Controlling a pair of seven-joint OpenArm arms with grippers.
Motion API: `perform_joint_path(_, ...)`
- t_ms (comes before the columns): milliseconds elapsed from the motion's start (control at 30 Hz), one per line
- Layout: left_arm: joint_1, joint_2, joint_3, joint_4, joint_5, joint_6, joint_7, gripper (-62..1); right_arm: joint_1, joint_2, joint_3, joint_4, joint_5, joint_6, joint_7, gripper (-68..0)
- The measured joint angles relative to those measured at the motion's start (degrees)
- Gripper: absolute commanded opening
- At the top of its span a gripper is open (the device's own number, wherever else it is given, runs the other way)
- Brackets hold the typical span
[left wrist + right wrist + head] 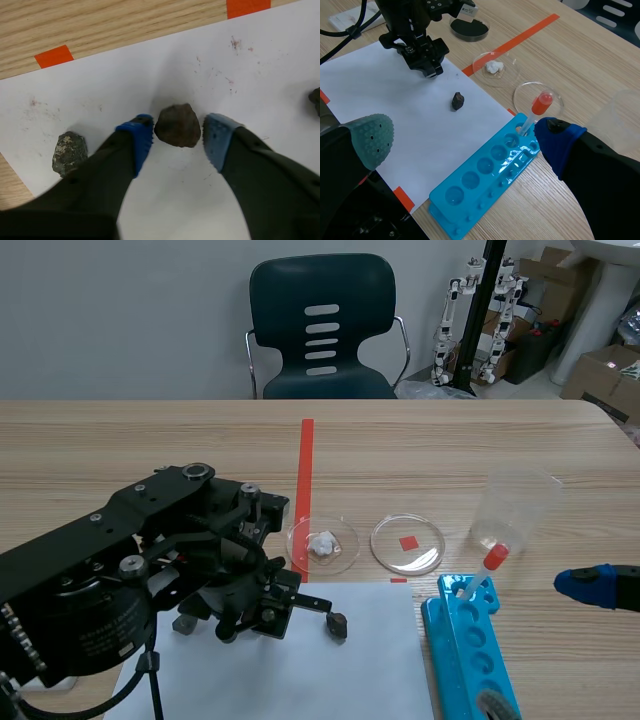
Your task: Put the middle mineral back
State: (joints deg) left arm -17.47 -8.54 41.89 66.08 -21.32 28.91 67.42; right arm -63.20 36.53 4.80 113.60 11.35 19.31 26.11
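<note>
- Straddling the middle mineral, a dark brown lump lying on the white paper, with the left gripper pointing down at the sheet.
- Standing narrowly parted there, with blue pads just beside the lump on either side and a sliver of paper showing at one pad, so not clamping it.
- Leaving a grey speckled mineral on the paper beside one finger, and another dark mineral well apart past the other finger.
- Hovering low over the near right part of the table with the right gripper, spreading its fingers wide and gripping nothing.
- Lying under and ahead of that gripper, just beside the paper's edge, a blue rack, propping a dropper with a red bulb in its far end.
- Sitting beyond the paper, a petri dish with a white lump in it, just beside the red tape line, then a second petri dish over a red square, then a clear cup.
- Standing behind the table, a dark green chair.
</note>
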Motion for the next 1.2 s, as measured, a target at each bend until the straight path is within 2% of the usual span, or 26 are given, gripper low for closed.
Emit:
perform_joint_path(300,0.0,0.0,0.0,0.0,0.1,0.0,-0.2,-5.6,0.0,0.0,0.0,0.0,0.0,0.0,0.0,-8.8)
perform_joint_path(400,0.0,0.0,0.0,0.0,0.1,0.0,-0.2,-1.2,0.0,0.0,0.0,0.0,0.0,0.0,0.0,-8.8)
perform_joint_path(1200,0.0,0.0,0.0,0.0,-0.2,0.0,-0.2,-0.6,0.0,0.0,0.0,0.0,0.0,0.0,0.0,-8.8)
